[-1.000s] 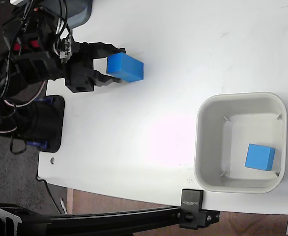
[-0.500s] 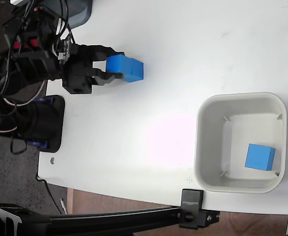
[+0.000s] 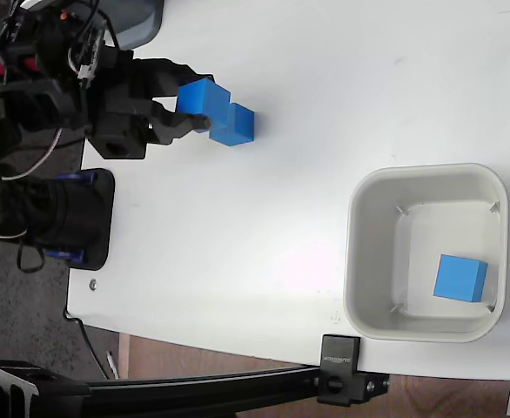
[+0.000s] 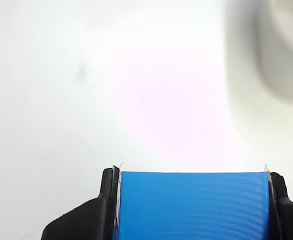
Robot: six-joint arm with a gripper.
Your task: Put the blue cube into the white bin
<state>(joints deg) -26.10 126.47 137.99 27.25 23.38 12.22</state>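
The blue cube (image 3: 197,98) sits pinched between the two black fingers of the tool (image 3: 188,106), at the upper left of the fixed view, over the white worktop (image 3: 307,104). In the wrist view the same cube (image 4: 192,205) fills the lower part of the picture, with a dark finger pressed flat against each of its sides. A second blue cube (image 3: 234,124) lies on the worktop just beside the held one, to its lower right in the fixed view, and partly overlapped by it there; whether the two touch cannot be told. The arm (image 3: 72,87) reaches in from the left edge of the fixed view, its fingers pointing right. The white bin (image 3: 368,261) stands well apart at the lower right of the fixed view, upright, with a third blue cube (image 3: 460,278) resting on its floor near the right wall. In the wrist view the bin (image 4: 281,50) appears only as a blurred pale shape at the upper right.
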